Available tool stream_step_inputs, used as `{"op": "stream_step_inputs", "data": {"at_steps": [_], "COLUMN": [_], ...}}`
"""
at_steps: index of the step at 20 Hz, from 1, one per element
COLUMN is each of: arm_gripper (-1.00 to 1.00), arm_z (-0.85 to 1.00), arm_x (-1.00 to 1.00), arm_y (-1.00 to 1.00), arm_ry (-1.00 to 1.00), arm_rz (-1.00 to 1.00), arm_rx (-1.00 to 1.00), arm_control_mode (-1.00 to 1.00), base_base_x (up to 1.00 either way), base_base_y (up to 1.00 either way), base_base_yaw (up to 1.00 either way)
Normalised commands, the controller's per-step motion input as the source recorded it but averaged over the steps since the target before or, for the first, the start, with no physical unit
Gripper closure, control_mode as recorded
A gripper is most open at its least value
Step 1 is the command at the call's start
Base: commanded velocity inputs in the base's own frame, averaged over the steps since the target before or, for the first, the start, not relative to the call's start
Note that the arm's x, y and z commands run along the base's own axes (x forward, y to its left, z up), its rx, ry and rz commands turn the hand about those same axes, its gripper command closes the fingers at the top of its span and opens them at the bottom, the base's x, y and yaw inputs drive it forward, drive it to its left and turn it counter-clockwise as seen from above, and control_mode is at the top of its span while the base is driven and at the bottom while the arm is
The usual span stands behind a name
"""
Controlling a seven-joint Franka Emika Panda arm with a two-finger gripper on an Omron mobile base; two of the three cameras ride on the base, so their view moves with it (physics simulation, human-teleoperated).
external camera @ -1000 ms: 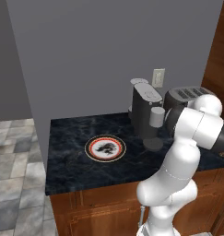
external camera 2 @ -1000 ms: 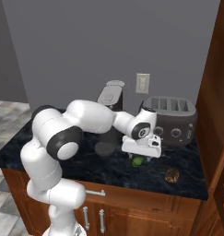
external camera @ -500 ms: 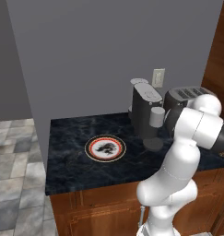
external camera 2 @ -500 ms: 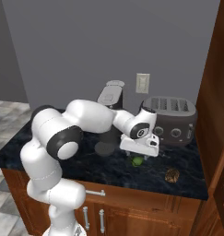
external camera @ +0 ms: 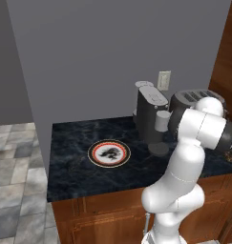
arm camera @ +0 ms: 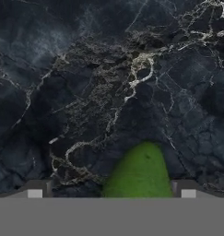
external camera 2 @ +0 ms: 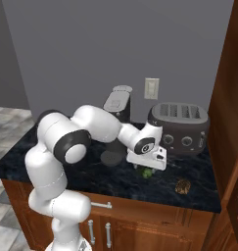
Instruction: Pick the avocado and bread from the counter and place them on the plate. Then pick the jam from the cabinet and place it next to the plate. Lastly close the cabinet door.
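Note:
The dark-green avocado [external camera 2: 148, 173] lies on the black marble counter [external camera 2: 110, 180], in front of the toaster. My gripper [external camera 2: 147, 167] hangs open right above it, pointing down. In the hand view the avocado [arm camera: 138, 173] sits between the two fingertips [arm camera: 35, 190], nearer the right one, and is not gripped. The brown bread [external camera 2: 182, 186] rests to its right near the counter's front edge. The plate [external camera: 109, 153] with its red-and-black rim stands bare at the counter's left. The reddish-brown cabinet [external camera 2: 232, 103] rises at the right edge. The jam is out of view.
A dark toaster [external camera 2: 181, 126] stands at the back right of the counter, close behind my hand. A grey coffee machine [external camera 2: 118, 105] is to its left, with a wall socket [external camera 2: 151, 88] between them. My own arm [external camera: 189, 157] hides the right counter in the left base view.
The hand has sunk a little toward the avocado. Its jaws have stayed open, and nothing else has moved.

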Motion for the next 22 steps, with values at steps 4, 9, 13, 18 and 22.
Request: {"op": "stream_step_inputs", "data": {"at_steps": [4, 9, 13, 18, 22], "arm_gripper": [-1.0, -1.0, 1.0, 1.0, 1.0], "arm_z": [-0.47, -0.51, -0.53, -0.22, 0.36], "arm_x": [0.13, 0.07, 0.0, -0.09, -0.46], "arm_y": [0.0, 0.0, 0.0, -0.01, -0.01], "arm_ry": [-0.22, -0.19, -0.12, -0.07, -0.02], "arm_rz": [-0.14, -0.15, -0.15, -0.16, -0.14], "arm_rx": [-0.15, -0.16, -0.12, -0.04, 0.12], "arm_control_mode": [-1.0, -1.0, -1.0, -1.0, -1.0], "base_base_x": [0.0, 0.0, 0.0, 0.0, 0.0], "base_base_y": [0.0, 0.0, 0.0, 0.0, 0.0], "base_base_yaw": [0.0, 0.0, 0.0, 0.0, 0.0]}}
